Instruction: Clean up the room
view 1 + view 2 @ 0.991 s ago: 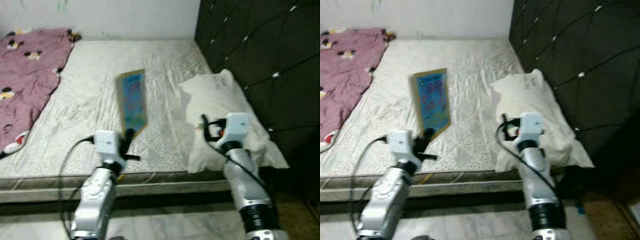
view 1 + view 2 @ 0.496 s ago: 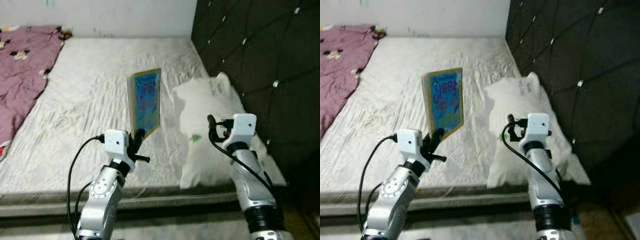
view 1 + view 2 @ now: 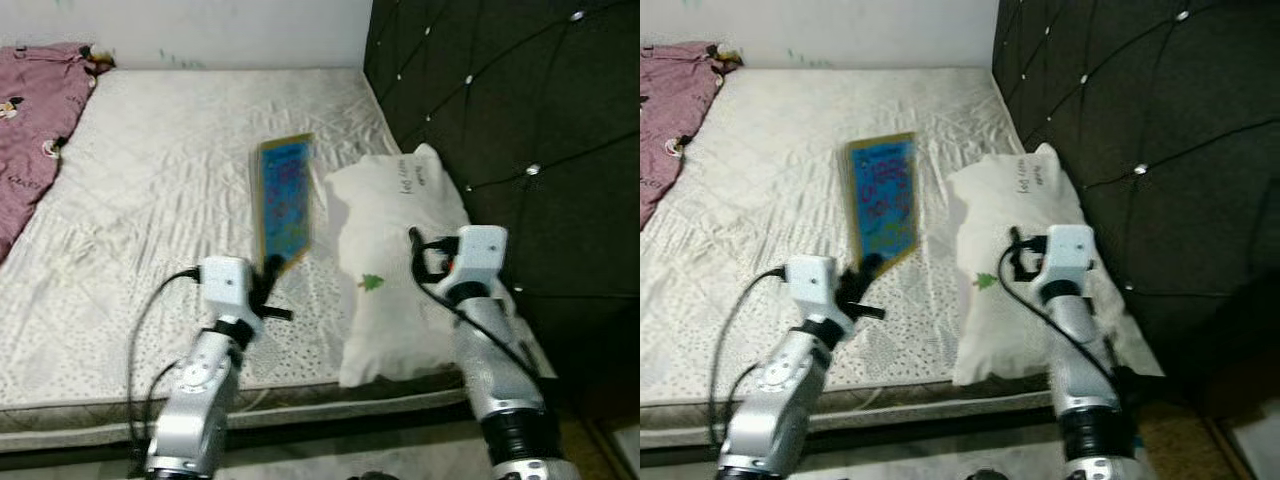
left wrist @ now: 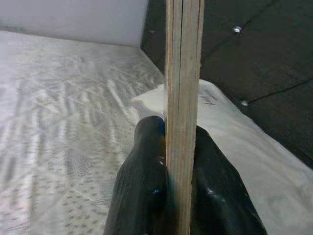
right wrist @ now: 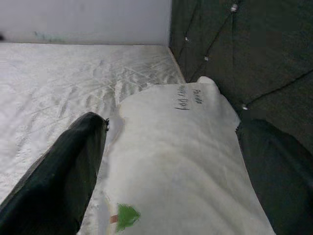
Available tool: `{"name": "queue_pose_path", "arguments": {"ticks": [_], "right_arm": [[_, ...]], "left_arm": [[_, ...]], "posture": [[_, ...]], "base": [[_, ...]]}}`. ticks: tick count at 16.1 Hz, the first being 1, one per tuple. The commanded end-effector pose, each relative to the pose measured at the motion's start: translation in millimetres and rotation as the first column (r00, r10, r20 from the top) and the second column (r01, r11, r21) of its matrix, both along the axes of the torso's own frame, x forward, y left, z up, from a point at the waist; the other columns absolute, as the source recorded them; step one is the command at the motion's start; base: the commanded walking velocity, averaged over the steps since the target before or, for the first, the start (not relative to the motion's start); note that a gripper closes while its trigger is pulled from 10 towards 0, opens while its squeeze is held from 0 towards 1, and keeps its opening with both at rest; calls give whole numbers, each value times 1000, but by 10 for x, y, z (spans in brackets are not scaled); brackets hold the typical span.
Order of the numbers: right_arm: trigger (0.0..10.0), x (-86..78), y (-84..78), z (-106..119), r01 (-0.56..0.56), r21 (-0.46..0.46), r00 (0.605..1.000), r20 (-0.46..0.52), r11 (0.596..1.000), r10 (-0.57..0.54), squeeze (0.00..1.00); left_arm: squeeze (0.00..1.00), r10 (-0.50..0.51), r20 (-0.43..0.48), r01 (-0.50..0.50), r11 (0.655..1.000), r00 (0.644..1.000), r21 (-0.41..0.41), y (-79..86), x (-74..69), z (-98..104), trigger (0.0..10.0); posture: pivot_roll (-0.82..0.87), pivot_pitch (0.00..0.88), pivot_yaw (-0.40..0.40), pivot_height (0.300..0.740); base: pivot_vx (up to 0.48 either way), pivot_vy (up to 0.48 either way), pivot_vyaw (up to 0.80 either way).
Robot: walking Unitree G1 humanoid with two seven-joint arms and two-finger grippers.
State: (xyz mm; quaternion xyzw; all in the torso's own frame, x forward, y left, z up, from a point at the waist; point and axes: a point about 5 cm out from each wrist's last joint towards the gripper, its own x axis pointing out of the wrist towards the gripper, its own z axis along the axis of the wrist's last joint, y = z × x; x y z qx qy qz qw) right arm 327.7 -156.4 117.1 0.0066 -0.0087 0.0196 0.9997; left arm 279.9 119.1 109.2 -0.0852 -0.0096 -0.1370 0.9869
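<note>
On the bare white mattress (image 3: pixel 150 200), seen from the left eye view, a thin blue book (image 3: pixel 285 205) with a yellow border is held upright by its lower edge in the left gripper (image 3: pixel 268 275), near the centre of the frame. A white pillow (image 3: pixel 395 260) is seen just beside the book at 3 o'clock, lying against the dark tufted headboard (image 3: pixel 500 120); a small green mark is printed on its near half. The right gripper (image 3: pixel 425 262) is held over the pillow at about 4 o'clock from centre. A pink patterned blanket (image 3: pixel 30 130) is spread at 10 o'clock on the far side of the mattress. In the left wrist view, the book (image 4: pixel 183 98) is seen edge-on, and the two black fingers (image 4: pixel 142 181) are pressed against both of its faces, closed onto it. In the right wrist view, the pillow (image 5: pixel 181 161) is seen between the fingers (image 5: pixel 63 171), which are spread wide apart with nothing gripped; handwriting is visible near the pillow's far end.
</note>
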Motion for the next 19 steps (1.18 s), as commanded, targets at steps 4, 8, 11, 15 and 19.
{"name": "queue_pose_path", "arguments": {"ticks": [4, 8, 11, 15, 19], "right_arm": [[10000, -12, -10, -6, -8, -20, 1000, 0, 1000, 8, 0], [10000, -51, -22, -48, -7, -21, 1000, -17, 1000, 7, 0], [10000, -59, -25, -52, -9, -21, 1000, -20, 1000, 9, 0], [10000, -77, -27, -71, -6, -10, 1000, -30, 1000, 5, 0], [10000, -77, -24, -79, -3, -6, 999, -34, 1000, 3, 0]], "left_arm": [[0, 76, 10, -76, 997, 997, 0, 86, 10, 13, 10000], [0, 124, -44, -124, 992, 991, 13, 101, -15, -69, 10000], [0, 114, -16, -114, 993, 993, 13, 96, -40, -40, 10000], [0, 97, -39, -97, 995, 995, -10, 107, -50, -36, 10000], [0, 71, -31, -71, 997, 997, -22, 118, -62, -31, 10000]], "posture": [[-20, 99, -33, 740], [-19, 118, -40, 740], [-19, 128, -42, 740], [-18, 139, -39, 740], [-17, 139, -37, 740]], "base": [[0, 0, 598], [0, 0, 0], [0, 0, 0], [0, 0, 0], [67, 0, 0]]}}
